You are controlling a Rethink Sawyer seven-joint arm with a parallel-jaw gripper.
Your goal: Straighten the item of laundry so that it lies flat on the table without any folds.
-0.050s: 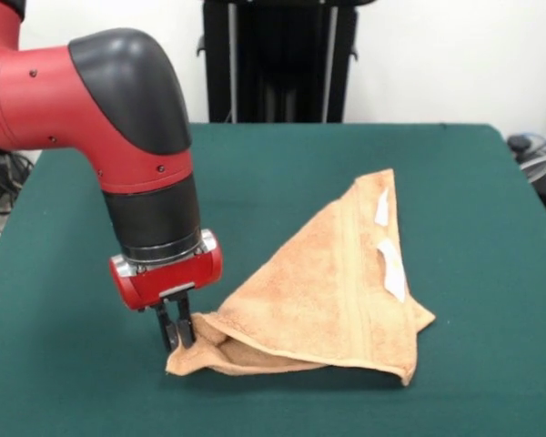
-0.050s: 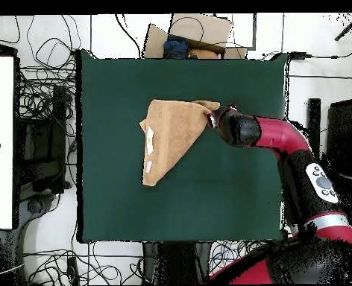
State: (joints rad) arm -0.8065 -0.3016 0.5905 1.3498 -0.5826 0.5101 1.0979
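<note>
**Operator:** Where does the towel sit against the pincer?

**Spotter:** You have the peach-orange terry towel folded over into a rough triangle on the green felt table. In the front view, your gripper stands at the towel's lower left corner, pointing down at a slight tilt, with the cloth spreading away from it to the right and toward the far side. The black fingers are pressed close together right at that corner, and the towel's edge bunches up against them, so you look to be pinching the corner of the towel, though the fold hides the exact contact.

**Operator:** And from above?

**Spotter:** From overhead you see the towel in the upper middle of the table, its long point running down the picture. Your gripper meets the towel's upper right corner, with the red and black arm reaching in from the lower right.

**Operator:** Is it flat?

**Spotter:** No. One layer lies doubled over another, and along the near edge you can see a lower layer poking out beneath the top one. Two white tags show on the right-hand side, near a woven border band.
</note>
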